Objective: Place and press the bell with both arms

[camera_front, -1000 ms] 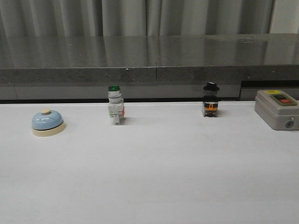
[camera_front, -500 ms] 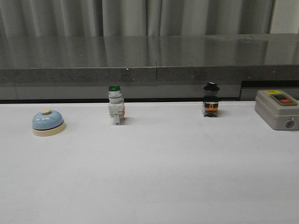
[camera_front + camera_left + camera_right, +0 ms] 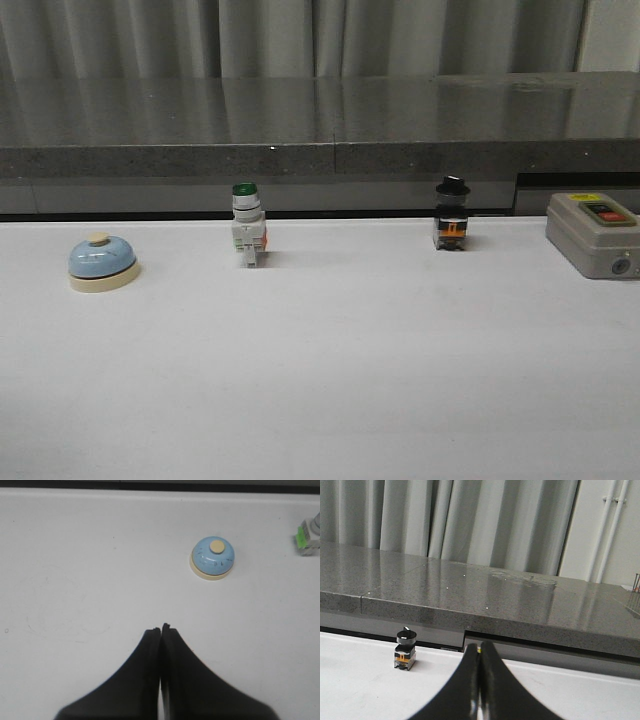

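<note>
The light-blue bell (image 3: 102, 263) with a cream base and cream knob stands on the white table (image 3: 320, 380) at the far left. It also shows in the left wrist view (image 3: 213, 558). My left gripper (image 3: 161, 628) is shut and empty, hovering above the table, well apart from the bell. My right gripper (image 3: 479, 644) is shut and empty, pointing toward the grey ledge. Neither arm shows in the front view.
A green-capped white pushbutton switch (image 3: 247, 237) stands at the back centre-left, partly seen in the left wrist view (image 3: 309, 535). A black-knobbed switch (image 3: 451, 214) stands at the back centre-right and shows in the right wrist view (image 3: 405, 649). A grey button box (image 3: 594, 235) sits far right. A dark stone ledge (image 3: 320, 130) runs behind.
</note>
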You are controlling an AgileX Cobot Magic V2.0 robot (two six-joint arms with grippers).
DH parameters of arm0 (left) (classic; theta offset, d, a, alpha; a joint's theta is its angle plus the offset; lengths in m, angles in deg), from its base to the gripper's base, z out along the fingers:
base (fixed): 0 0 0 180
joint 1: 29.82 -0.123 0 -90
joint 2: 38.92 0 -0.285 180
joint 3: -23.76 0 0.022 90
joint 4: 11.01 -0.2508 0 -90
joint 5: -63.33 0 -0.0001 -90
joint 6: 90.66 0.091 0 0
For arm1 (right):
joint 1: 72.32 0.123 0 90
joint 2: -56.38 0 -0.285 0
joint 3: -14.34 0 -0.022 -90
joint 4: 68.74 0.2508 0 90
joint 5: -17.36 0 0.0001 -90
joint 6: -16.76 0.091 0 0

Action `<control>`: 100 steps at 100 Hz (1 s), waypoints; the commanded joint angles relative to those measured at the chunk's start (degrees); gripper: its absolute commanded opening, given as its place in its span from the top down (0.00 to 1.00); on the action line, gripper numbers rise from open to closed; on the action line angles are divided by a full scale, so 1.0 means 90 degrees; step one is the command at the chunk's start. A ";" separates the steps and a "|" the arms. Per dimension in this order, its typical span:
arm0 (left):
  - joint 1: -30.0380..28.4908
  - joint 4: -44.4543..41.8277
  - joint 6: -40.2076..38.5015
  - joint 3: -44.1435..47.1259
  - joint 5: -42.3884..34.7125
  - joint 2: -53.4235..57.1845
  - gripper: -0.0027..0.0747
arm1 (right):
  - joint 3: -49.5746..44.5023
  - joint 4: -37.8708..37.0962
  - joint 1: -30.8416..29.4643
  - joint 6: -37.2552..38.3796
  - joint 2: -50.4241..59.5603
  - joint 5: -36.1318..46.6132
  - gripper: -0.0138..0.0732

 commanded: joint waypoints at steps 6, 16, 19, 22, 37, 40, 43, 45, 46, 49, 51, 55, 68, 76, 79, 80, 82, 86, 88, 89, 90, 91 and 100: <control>0.0050 0.0049 -0.0008 -0.0270 -0.0450 -0.0336 0.99 | 0.0180 -0.0066 -0.0050 -0.0054 0.0125 0.0465 0.92; 0.0050 0.0049 -0.0002 -0.0270 -0.0538 -0.0487 0.99 | 0.0180 -0.0066 -0.0050 -0.0054 0.0125 0.0465 0.92; 0.0050 0.0049 -0.0002 -0.0270 -0.0567 -0.0504 0.99 | 0.0180 -0.0066 -0.0050 -0.0054 0.0125 0.0465 0.92; 0.0050 0.0049 -0.0002 -0.0270 -0.0601 -0.0533 0.99 | 0.0180 -0.0066 -0.0050 -0.0054 0.0125 0.0465 0.92; 0.0050 0.0049 0.0008 -0.0270 -0.0611 -0.0546 0.86 | 0.0180 -0.0066 -0.0050 -0.0054 0.0125 0.0465 0.92; 0.0050 0.0049 0.0008 -0.0270 -0.0611 -0.0546 0.80 | 0.0180 -0.0066 -0.0050 -0.0054 0.0125 0.0465 0.92; 0.0050 0.0049 0.0008 -0.0270 -0.0611 -0.0546 0.73 | 0.0180 -0.0066 -0.0050 -0.0054 0.0125 0.0465 0.92; 0.0050 0.0049 0.0008 -0.0270 -0.0614 -0.0546 0.67 | 0.0180 -0.0066 -0.0050 -0.0054 0.0125 0.0465 0.92; 0.0050 0.0049 0.0008 -0.0270 -0.0614 -0.0546 0.65 | 0.0180 -0.0066 -0.0050 -0.0054 0.0125 0.0465 0.92; 0.0050 0.0049 0.0008 -0.0270 -0.0625 -0.0546 0.53 | 0.0180 -0.0066 -0.0050 -0.0054 0.0125 0.0465 0.92; 0.0050 0.0049 0.0008 -0.0270 -0.0625 -0.0546 0.47 | 0.0180 -0.0066 -0.0050 -0.0054 0.0125 0.0465 0.92; 0.0050 0.0078 0.0008 -0.0270 -0.0657 -0.0546 0.36 | 0.0180 -0.0066 -0.0050 -0.0054 0.0125 0.0465 0.92; 0.0050 0.0158 0.0008 -0.0270 -0.0769 -0.0561 0.17 | 0.0180 -0.0066 -0.0050 -0.0054 0.0125 0.0465 0.92; 0.0050 0.0158 0.0089 -0.0273 -0.0845 -0.0636 0.18 | 0.0180 -0.0066 -0.0050 -0.0054 0.0125 0.0465 0.92; 0.0050 0.0232 0.0242 -0.0284 -0.0863 -0.0688 0.18 | 0.0180 -0.0066 -0.0050 -0.0054 0.0125 0.0465 0.92; 0.0063 0.0247 0.0274 -0.0284 -0.0879 -0.0700 0.18 | 0.0180 -0.0066 -0.0050 -0.0054 0.0125 0.0465 0.92; 0.0074 0.0283 0.0360 -0.0296 -0.0916 -0.0742 0.18 | 0.0180 -0.0066 -0.0050 -0.0054 0.0125 0.0465 0.92; 0.0121 0.0372 0.0514 -0.0310 -0.1009 -0.0859 0.18 | 0.0180 -0.0066 -0.0050 -0.0054 0.0125 0.0465 0.92; 0.0157 0.0380 0.0514 -0.0347 -0.1037 -0.0939 0.18 | 0.0180 -0.0066 -0.0050 -0.0054 0.0125 0.0465 0.92; 0.0172 0.0386 0.0514 -0.0371 -0.1035 -0.0966 0.18 | 0.0180 -0.0066 -0.0050 -0.0054 0.0125 0.0465 0.92; 0.0206 0.0400 0.0514 -0.0384 -0.1035 -0.1021 0.18 | 0.0180 -0.0066 -0.0050 -0.0054 0.0125 0.0465 0.92; 0.0223 0.0397 0.0514 -0.0398 -0.1040 -0.1051 0.18 | 0.0180 -0.0066 -0.0050 -0.0054 0.0125 0.0465 0.92; 0.0493 0.0397 0.0560 -0.0637 -0.1107 -0.1504 0.18 | 0.0180 -0.0066 -0.0050 -0.0054 0.0125 0.0465 0.92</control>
